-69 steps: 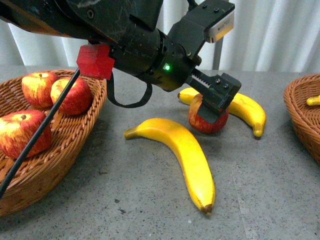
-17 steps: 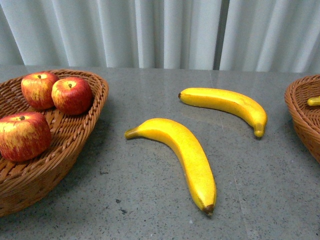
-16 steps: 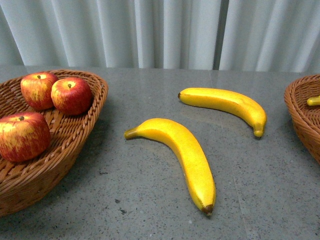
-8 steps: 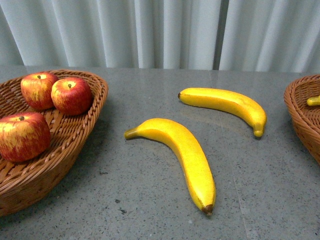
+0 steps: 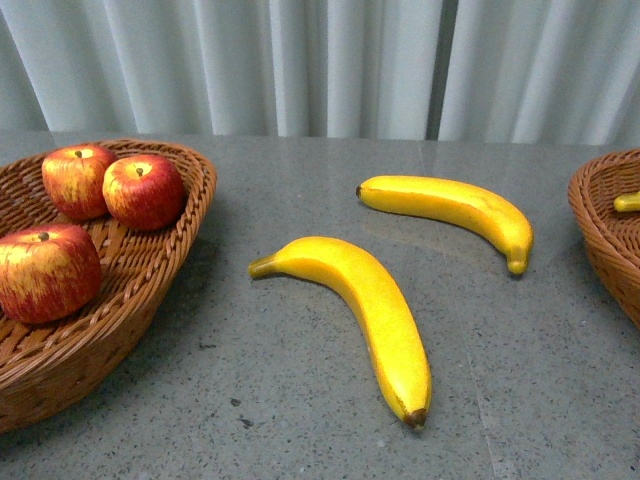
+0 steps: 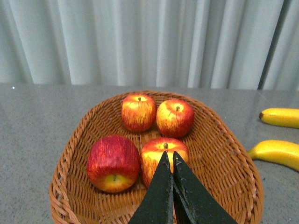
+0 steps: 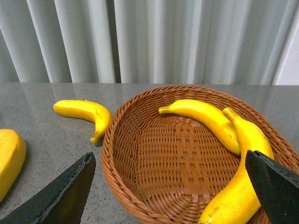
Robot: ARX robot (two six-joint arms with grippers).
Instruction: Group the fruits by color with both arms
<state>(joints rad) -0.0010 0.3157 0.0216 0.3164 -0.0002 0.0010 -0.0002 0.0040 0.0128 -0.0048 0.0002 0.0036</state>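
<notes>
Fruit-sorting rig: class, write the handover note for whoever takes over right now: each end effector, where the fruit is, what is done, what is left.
Left end effector: shut, empty, pointing at the apple basket.
Right end effector: open, empty, pointing at the banana basket.
Done: four apples in the apple basket, two bananas in the banana basket.
Left: near banana and far banana lie on the table; move both to the banana basket.

Black (matte) left pincer (image 6: 168,157), right pincer (image 7: 168,153)
</notes>
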